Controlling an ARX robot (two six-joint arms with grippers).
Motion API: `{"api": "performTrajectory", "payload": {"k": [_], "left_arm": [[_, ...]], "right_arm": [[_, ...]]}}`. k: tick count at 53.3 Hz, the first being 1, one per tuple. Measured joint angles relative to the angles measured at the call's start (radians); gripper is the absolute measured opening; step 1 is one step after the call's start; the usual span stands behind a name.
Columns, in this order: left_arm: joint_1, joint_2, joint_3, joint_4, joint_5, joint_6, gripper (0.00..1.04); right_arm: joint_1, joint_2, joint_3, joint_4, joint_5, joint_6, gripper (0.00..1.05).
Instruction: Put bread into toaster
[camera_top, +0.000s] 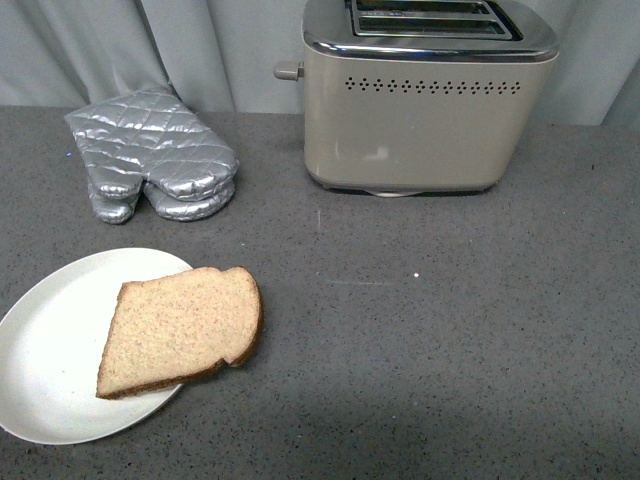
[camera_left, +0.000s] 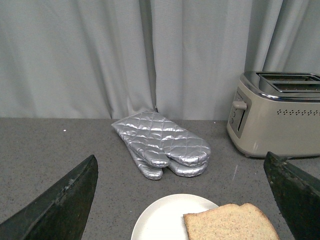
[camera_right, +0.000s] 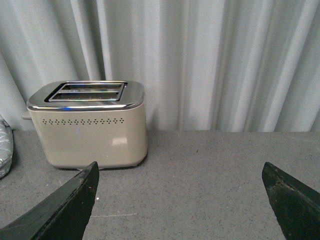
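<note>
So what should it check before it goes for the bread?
1. Bread lies flat on plate, one edge overhanging the rim: ok.
2. Toaster slots show no slice: ok.
3. Left gripper open, empty: ok.
4. Right gripper open, empty: ok.
5. Mitts lie clear of the way from bread to toaster: ok.
6. Slots wide enough for the bread: cannot tell.

On my wrist feeds, the left gripper (camera_left: 180, 156) and the right gripper (camera_right: 180, 164) both hang above the surface, dark jaws spread wide, gripping nothing.
</note>
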Motion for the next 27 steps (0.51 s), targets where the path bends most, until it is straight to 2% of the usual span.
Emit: {"api": "performTrajectory", "payload": {"k": [27], "left_arm": [[0.000,0.000,0.000,0.000,0.000,0.000,0.98]], "right_arm": [[0.000,0.000,0.000,0.000,0.000,0.000,0.95]]}}
